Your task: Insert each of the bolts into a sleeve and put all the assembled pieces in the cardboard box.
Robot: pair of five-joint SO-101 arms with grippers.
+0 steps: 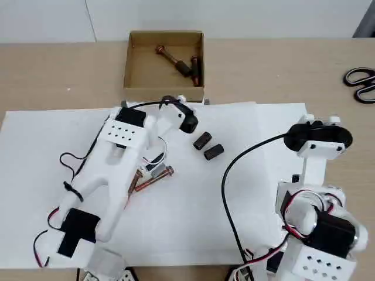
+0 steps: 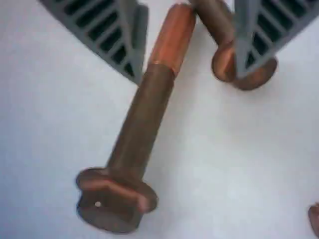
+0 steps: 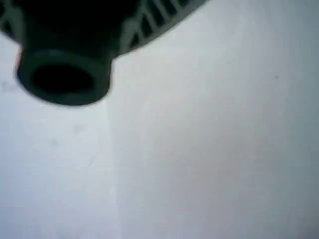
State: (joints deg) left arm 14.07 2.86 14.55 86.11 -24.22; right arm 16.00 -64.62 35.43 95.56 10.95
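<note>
White paper [image 1: 193, 222] is covering the wooden table [image 1: 58, 76], with the cardboard box [image 1: 133, 70] standing at its far edge and holding two assembled pieces [image 1: 176, 61]. The left gripper [image 2: 192, 67] is hanging over a bolt [image 2: 144, 124] lying flat on the paper, fingers spread either side of its shank and gripping nothing. A second bolt [image 2: 232, 57] is lying just beside it, its head under one finger. Closing here is risking pinching both or knocking the shank askew. The right gripper [image 1: 319, 139] is seemingly clamping a black sleeve [image 3: 62, 79] above the paper, though its fingers are largely hidden. Two loose sleeves [image 1: 208, 146] are lying between the arms. A bolt gripped crooked is likely jamming at the sleeve mouth.
</note>
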